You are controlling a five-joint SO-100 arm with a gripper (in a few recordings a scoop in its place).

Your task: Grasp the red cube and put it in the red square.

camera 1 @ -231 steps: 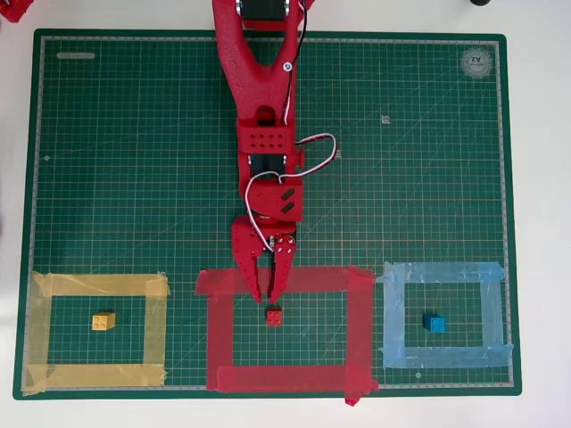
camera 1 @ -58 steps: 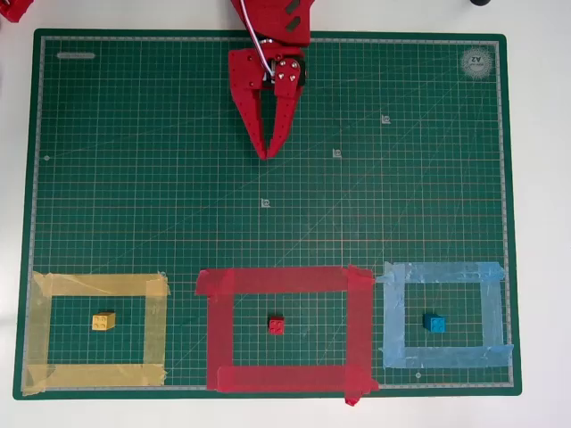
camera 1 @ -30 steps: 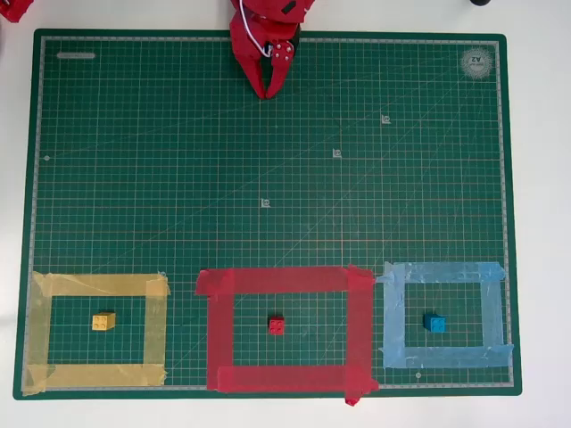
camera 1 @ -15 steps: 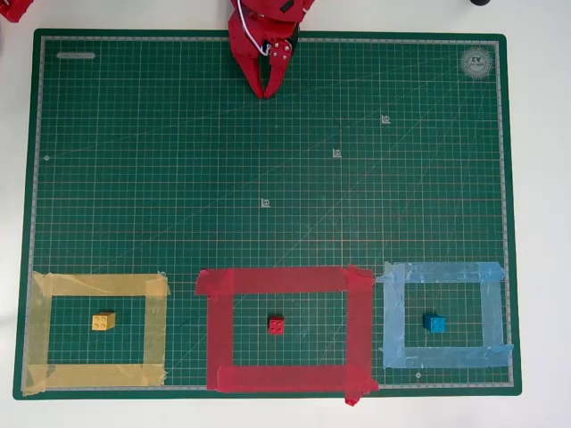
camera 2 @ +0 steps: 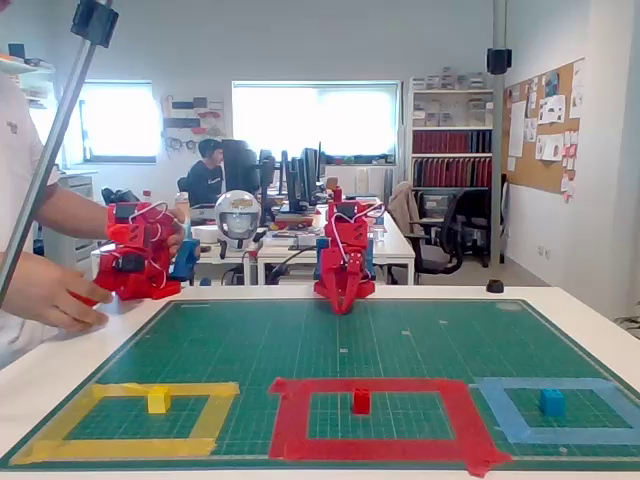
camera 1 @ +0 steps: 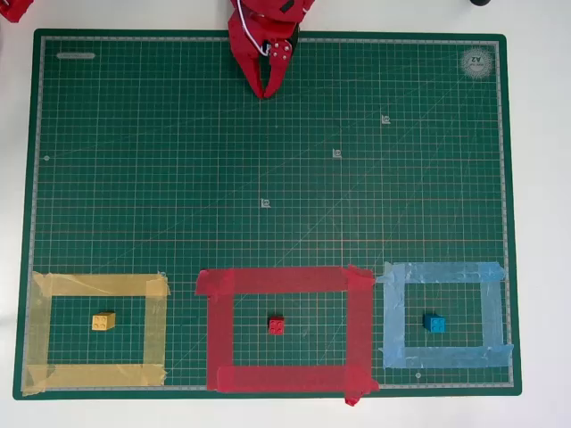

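Note:
The red cube [camera 1: 277,325] [camera 2: 361,401] rests on the mat inside the red square [camera 1: 284,280] [camera 2: 372,445], near its middle and apart from the tape. My red gripper [camera 1: 265,90] [camera 2: 341,306] is folded back at the mat's far edge, far from the cube. Its fingers meet at the tips and hold nothing.
A yellow cube [camera 1: 103,321] lies inside a yellow tape outline [camera 1: 98,285] on the left. A blue cube [camera 1: 434,324] lies inside a light blue tape outline [camera 1: 443,272] on the right. All sit on a green cutting mat [camera 1: 268,178].
The arm pulled away from the red square back to the mat's far edge, leaving the red cube inside the outline. Over the last second nothing moved.

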